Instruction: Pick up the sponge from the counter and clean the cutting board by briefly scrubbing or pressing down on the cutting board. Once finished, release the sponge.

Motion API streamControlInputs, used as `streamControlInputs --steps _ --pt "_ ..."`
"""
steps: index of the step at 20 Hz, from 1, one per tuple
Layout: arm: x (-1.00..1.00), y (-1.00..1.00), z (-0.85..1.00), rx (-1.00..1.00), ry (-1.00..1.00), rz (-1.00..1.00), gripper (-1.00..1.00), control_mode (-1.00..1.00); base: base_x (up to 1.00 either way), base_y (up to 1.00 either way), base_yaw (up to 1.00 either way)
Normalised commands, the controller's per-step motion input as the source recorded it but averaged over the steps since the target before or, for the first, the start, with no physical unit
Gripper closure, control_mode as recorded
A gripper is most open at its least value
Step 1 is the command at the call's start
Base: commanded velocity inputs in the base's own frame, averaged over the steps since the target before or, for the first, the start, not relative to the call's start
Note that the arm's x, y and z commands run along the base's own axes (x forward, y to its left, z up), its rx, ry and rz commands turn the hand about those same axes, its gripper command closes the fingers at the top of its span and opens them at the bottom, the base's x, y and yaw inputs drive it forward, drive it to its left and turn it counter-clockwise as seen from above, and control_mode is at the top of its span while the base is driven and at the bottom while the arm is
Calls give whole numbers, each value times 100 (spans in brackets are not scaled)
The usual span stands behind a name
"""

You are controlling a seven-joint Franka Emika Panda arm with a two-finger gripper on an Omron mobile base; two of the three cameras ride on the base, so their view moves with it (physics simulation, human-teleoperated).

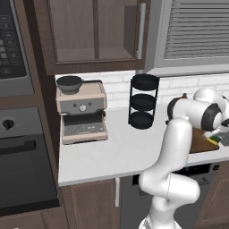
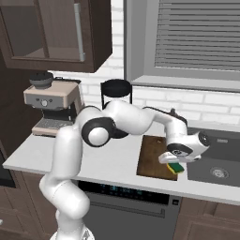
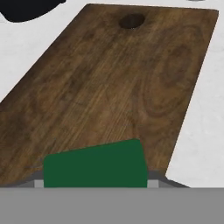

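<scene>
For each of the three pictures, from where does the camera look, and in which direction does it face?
Left base view: behind the arm's left, looking forward and down at the counter; white arm at lower right.
Right base view: behind its right; arm from lower left, gripper shut on the sponge.
Hand view: on the hand, looking along the cutting board, sponge at bottom.
All share the board; both base views share the coffee machine.

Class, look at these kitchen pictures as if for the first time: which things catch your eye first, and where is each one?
The white arm sweeps across the counter, its gripper shut on a green-and-yellow sponge at the near right corner of the dark cutting board. Far left on the counter stands a beige coffee machine, with a black three-tier rack beside it against the white brick wall.
</scene>
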Motion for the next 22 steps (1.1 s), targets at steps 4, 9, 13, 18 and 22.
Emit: streamControlInputs --steps 4,9,13,18,22 --pt "-62 1 -16 1 0 0 100 -100 0 0 0" --pt "-35 26 -14 0 0 0 100 -100 0 0 0" --pt "-30 49 0 0 0 0 100 -100 0 0 0" --pt "-36 72 0 0 0 1 100 -100 0 0 0" --pt "-22 87 0 0 0 5 100 -100 0 0 0"
